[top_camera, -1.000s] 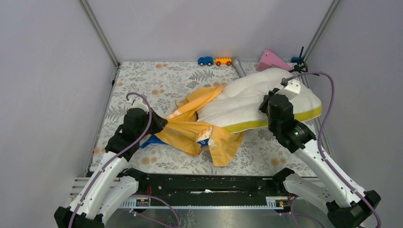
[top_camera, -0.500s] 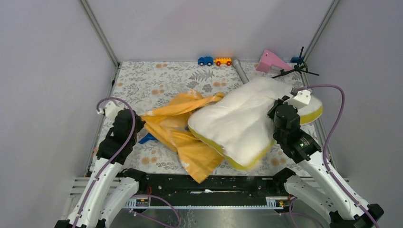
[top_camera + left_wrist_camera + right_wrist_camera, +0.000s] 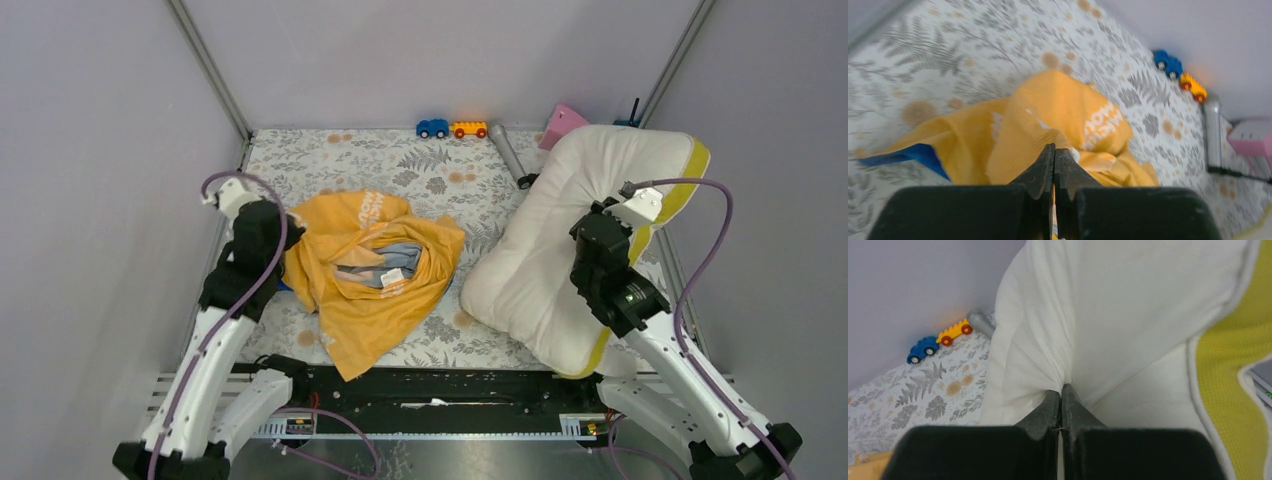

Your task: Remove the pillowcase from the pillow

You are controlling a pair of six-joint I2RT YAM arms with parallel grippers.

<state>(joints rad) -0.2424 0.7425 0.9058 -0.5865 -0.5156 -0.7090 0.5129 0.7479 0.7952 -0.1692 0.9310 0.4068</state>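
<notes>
The orange-yellow pillowcase lies crumpled on the mat at the left, fully off the pillow, with white lettering and a grey inside showing. It also shows in the left wrist view. My left gripper is shut on a fold at its left edge. The white quilted pillow with a yellow strip stands tilted at the right, apart from the case. My right gripper is shut on a pinch of the pillow's white fabric.
A blue toy car and an orange toy car stand at the back wall. A grey tube and a pink object lie behind the pillow. The floral mat covers the table; walls close both sides.
The pillow has come fully out of the pillowcase and swung up to the right. My left gripper pulled the case left, where it now lies bunched alone.
</notes>
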